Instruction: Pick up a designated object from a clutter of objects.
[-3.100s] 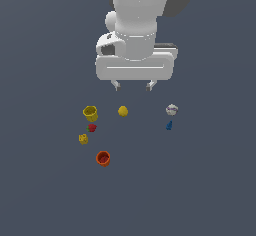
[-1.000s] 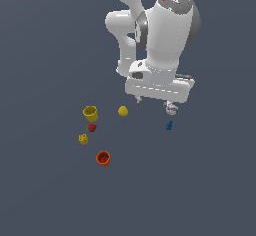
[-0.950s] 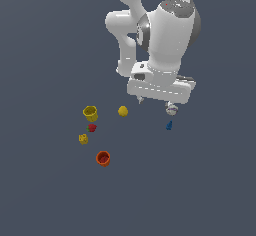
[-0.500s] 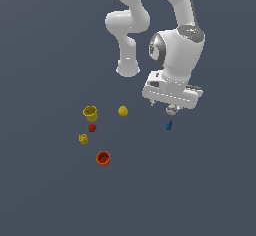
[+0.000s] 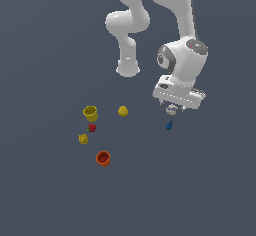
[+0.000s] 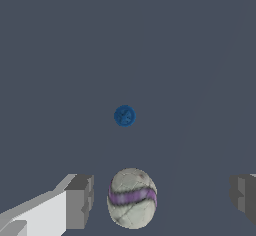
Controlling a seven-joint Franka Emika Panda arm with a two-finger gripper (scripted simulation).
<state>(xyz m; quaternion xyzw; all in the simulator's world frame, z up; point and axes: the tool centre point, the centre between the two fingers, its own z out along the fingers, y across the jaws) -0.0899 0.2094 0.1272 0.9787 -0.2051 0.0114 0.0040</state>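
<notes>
Now the arm has swung across from the yellow ball (image 5: 123, 111) side and dropped low, so the gripper (image 5: 176, 109) hangs right over the whitish ball (image 6: 132, 198) at the exterior view's right, just above the blue piece (image 5: 169, 126). In the wrist view the jaws stand wide, one finger (image 6: 80, 201) near the ball and the other well off it — nothing held yet. That shift means the approach looks nearly done; closing squarely on a round ball is the tricky bit.

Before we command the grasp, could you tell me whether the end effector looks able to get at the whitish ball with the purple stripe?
Probably yes: the open end effector straddles the whitish ball, nothing between.
</notes>
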